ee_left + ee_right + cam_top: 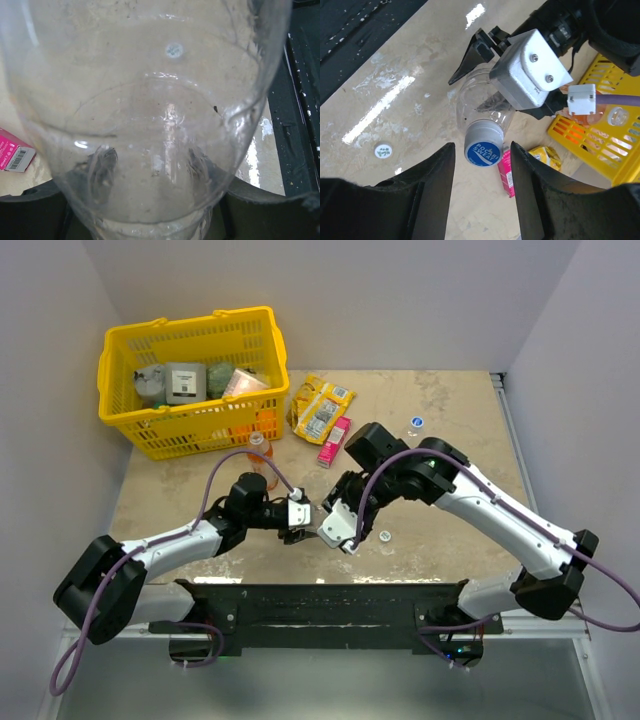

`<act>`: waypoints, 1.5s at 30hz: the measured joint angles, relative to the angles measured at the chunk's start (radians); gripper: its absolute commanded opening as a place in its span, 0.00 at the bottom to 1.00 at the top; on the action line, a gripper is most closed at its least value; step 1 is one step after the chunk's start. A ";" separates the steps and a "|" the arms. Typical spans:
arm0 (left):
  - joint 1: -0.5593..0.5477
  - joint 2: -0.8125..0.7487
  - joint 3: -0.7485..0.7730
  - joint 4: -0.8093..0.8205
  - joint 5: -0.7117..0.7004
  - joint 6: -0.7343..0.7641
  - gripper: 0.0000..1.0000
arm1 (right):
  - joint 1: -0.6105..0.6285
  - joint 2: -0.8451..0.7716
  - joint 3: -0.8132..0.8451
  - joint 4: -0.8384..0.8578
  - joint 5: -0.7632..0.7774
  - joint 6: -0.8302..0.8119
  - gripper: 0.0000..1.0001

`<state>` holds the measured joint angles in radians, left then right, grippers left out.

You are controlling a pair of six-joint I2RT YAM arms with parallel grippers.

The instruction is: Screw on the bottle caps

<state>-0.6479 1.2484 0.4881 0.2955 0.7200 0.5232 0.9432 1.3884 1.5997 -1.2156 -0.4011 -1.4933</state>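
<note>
A clear bottle point(479, 102) is tilted, neck up, above the table, with my left gripper point(298, 523) shut on its body. Seen through the plastic, its fingers point(102, 167) press both sides. A blue-topped cap point(484, 148) sits on the bottle's neck. My right gripper point(481, 146) stands open around this cap, a gap showing on each side. A whitish cap point(384, 536) lies on the table near the right gripper point(340, 530). Another blue cap point(416, 423) lies farther back. An orange bottle point(260, 455) stands by the basket.
A yellow basket point(185, 328) holding several items stands at the back left. A yellow snack packet point(322, 405) and a pink packet point(335, 440) lie in the middle behind the grippers. The black base plate point(320, 605) runs along the near edge.
</note>
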 measured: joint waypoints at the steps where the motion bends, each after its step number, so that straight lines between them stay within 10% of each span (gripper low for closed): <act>1: 0.000 0.000 0.000 0.000 0.000 0.004 0.00 | 0.001 0.005 0.000 -0.007 0.001 -0.005 0.42; 7: 0.001 0.000 0.000 -0.017 -0.008 0.019 0.00 | 0.005 0.036 0.018 -0.030 0.025 -0.012 0.00; 14: 0.006 0.000 -0.023 0.071 -0.134 -0.105 0.00 | -0.053 0.182 0.191 -0.049 0.032 0.369 0.00; 22: -0.052 0.036 -0.030 0.071 -0.503 -0.288 0.00 | -0.362 0.361 0.163 0.117 -0.338 1.188 0.00; 39: -0.064 0.061 -0.023 0.045 -0.636 -0.305 0.00 | -0.394 0.402 0.135 0.226 -0.370 1.437 0.00; 42: -0.064 0.065 -0.022 0.070 -0.609 -0.323 0.15 | -0.392 0.402 0.173 0.191 -0.341 1.419 0.00; 45: -0.061 0.066 -0.016 0.129 -0.587 -0.351 0.99 | -0.381 0.403 0.259 0.138 -0.298 1.384 0.00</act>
<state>-0.7090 1.3140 0.4721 0.4248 0.1329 0.1726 0.5625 1.7912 1.8591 -1.0779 -0.6991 -0.1093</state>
